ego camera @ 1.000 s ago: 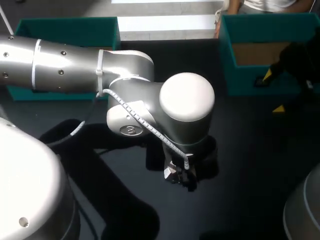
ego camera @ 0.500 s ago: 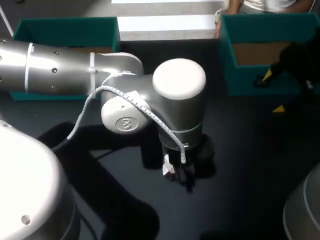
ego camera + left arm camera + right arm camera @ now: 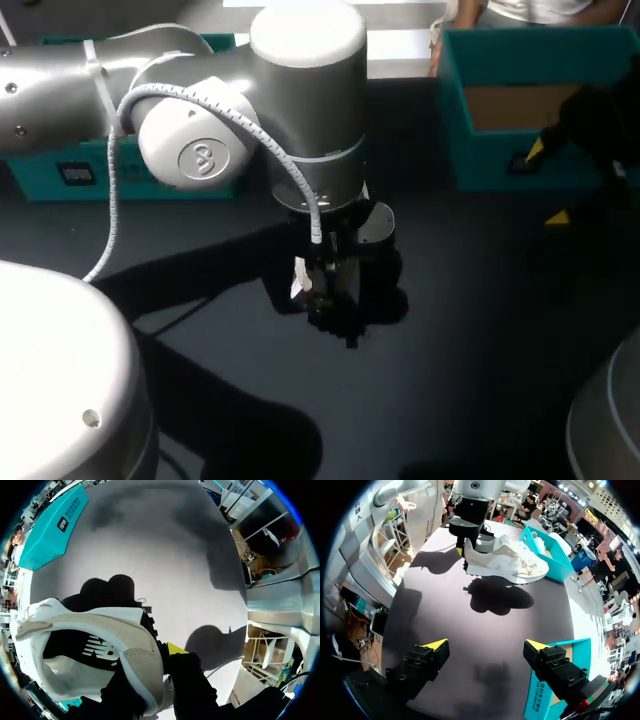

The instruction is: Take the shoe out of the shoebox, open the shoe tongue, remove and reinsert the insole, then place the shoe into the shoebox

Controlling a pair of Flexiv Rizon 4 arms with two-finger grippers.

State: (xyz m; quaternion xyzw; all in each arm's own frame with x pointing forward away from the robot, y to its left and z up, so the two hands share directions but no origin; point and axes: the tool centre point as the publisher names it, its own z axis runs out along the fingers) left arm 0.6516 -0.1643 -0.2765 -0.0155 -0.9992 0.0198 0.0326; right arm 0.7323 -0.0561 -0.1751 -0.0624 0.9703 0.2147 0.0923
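A cream and white shoe (image 3: 506,560) hangs above the dark table (image 3: 470,630), casting a shadow beneath it. My left gripper (image 3: 156,666) is shut on its heel collar, one finger inside the shoe and one outside. In the head view the left arm covers most of the shoe; only a white bit of it (image 3: 299,288) shows beside the left gripper (image 3: 325,295). My right gripper (image 3: 485,647) stands open and empty, well short of the shoe. In the head view the right gripper (image 3: 548,183) is in front of the teal shoebox (image 3: 480,165) at the back right.
A second teal box part (image 3: 60,175) lies at the back left, behind the left arm. In the right wrist view one teal box (image 3: 547,550) stands just beyond the shoe and another (image 3: 555,680) is beside the right finger.
The left gripper has shut on the shoe's heel. The left arm has then risen and drawn toward the table's far side with the shoe. The right arm has not moved.
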